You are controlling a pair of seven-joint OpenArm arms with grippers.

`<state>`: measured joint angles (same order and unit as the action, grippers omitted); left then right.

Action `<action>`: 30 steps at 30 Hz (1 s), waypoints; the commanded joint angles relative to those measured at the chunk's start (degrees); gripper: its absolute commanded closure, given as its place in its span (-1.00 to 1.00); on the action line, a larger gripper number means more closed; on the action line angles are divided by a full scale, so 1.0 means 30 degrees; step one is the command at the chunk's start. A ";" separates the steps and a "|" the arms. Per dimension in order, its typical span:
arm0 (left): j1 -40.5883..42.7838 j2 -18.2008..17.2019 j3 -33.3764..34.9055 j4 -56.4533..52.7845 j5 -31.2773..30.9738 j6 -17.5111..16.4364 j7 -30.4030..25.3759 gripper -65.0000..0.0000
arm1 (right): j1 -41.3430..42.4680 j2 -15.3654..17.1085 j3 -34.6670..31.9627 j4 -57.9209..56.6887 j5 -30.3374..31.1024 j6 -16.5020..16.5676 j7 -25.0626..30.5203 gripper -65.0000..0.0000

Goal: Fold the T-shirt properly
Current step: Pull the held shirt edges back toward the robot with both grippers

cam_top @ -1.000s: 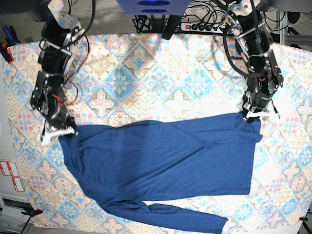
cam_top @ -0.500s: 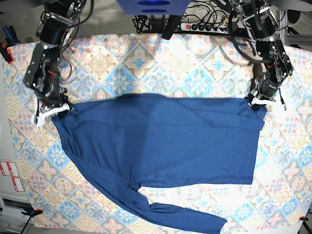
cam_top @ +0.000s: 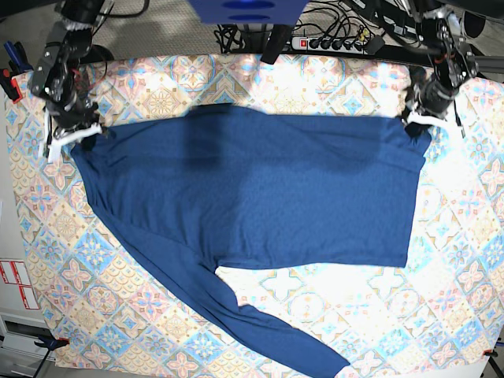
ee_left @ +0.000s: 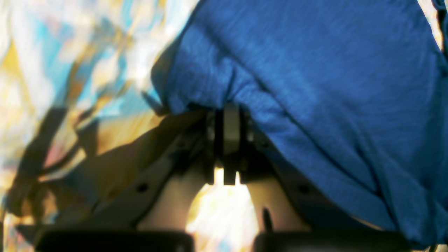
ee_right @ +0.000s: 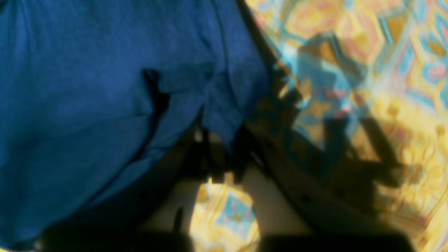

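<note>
1. Nearest me, one long sleeve (cam_top: pixel 260 331) trails loose across the patterned cloth (cam_top: pixel 441 315) toward the near edge of the tabletop. If I lift or swing the far edge much more, I judge this sleeve could drag, twist under the body or slide off the edge, since nothing holds it.

2. The shirt (cam_top: pixel 260 189) lies spread across the middle, its far edge pulled taut between my two pincers. It is a soft, slightly heathered dark blue knit, plain, and limp enough to sag and wrinkle; a shadowed ripple shows in its far left part.

3. My left pincer (cam_top: pixel 423 120), at the far right of the base view, is clamped together on the shirt's corner; its wrist view shows fabric bunched at the closed tips (ee_left: pixel 227 115). The bite looks small, so an uneven pull could let the knit slip out.

4. My right pincer (cam_top: pixel 69 135), far left, is likewise pinched shut on the other corner, cloth gathered at its tips (ee_right: pixel 217 136). If the two arms move out of step, I expect a skewed fold line.

5. Beyond the cloth lies a power strip (cam_top: pixel 335 43) with cables, clear of the shirt.
</note>
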<state>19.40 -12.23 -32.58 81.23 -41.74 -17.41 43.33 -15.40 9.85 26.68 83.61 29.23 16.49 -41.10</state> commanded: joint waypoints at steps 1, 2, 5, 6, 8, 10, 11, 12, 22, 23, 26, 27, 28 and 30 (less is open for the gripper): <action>0.0259 -0.0334 -0.0144 0.0308 -0.0169 -0.0014 -0.0451 1.00 | -0.0362 0.0366 0.0148 0.0363 0.0702 0.0027 0.0470 0.99; 0.0435 -0.0334 -0.0144 0.0308 -0.0169 -0.0014 -0.0451 1.00 | -0.0684 0.0425 0.0177 0.0363 0.1201 0.0027 0.0470 0.99; 0.1021 -0.0686 -0.0144 0.0308 -0.0198 -0.0014 -0.0480 1.00 | -0.1358 0.0689 0.0734 0.0363 0.1962 0.0027 0.0470 0.99; 0.1138 -0.0832 -0.0144 0.0308 -0.0227 -0.0014 -0.0480 1.00 | -0.1358 0.0689 0.0851 0.0363 0.1992 0.0027 0.0470 0.99; 0.1431 -0.0891 -0.0144 0.0308 -0.0227 -0.0014 -0.0510 1.00 | -0.1680 0.0718 0.0851 0.0246 0.1992 0.0027 0.0441 0.99; 0.1607 -0.1008 -0.0144 0.0308 -0.0227 -0.0043 -0.0510 1.00 | -0.1973 0.0718 0.0822 0.0246 0.1992 0.0027 0.0441 0.99; 0.1754 -0.1242 -0.0144 0.0308 -0.0227 -0.0043 -0.0510 1.00 | -0.2091 0.0718 0.0822 0.0275 0.1992 0.0027 0.0441 0.99; 0.1812 -0.1330 -0.0144 0.0308 -0.0227 -0.0043 -0.0510 1.00 | -0.2208 0.0718 0.0822 0.0275 0.1992 0.0027 0.0441 0.99; 0.2428 -0.1418 -0.0144 0.0308 -0.0139 -0.0043 -0.0510 1.00 | -0.2853 0.0718 0.0822 0.0246 0.1992 0.0027 0.0441 0.98; 0.2428 -0.1389 -0.0144 0.0308 -0.0081 -0.0043 -0.0510 1.00 | -0.2853 0.0718 0.0822 0.0246 0.1992 0.0027 0.0441 0.98; 0.2633 -0.1360 -0.0144 0.0278 -0.0051 -0.0043 -0.0510 1.00 | -0.2853 0.0718 0.0822 0.0246 0.1992 0.0027 0.0441 0.98; 0.2721 -0.1360 -0.0144 0.0278 -0.0051 -0.0043 -0.0510 1.00 | -0.2853 0.0718 0.0793 0.0246 0.1992 0.0027 0.0441 0.98; 0.2721 -0.1389 -0.0144 0.0278 -0.0051 -0.0043 -0.0510 1.00 | -0.2853 0.0718 0.0793 0.0246 0.1992 0.0027 0.0441 0.98; 0.2809 -0.1418 -0.0144 0.0278 -0.0051 -0.0043 -0.0510 1.00 | -0.2853 0.0718 0.0822 0.0246 0.1874 0.0027 0.0441 0.98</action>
<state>27.51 -15.27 -32.47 81.30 -42.09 -17.91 43.09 -23.94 10.76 28.56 83.48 34.96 16.93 -41.41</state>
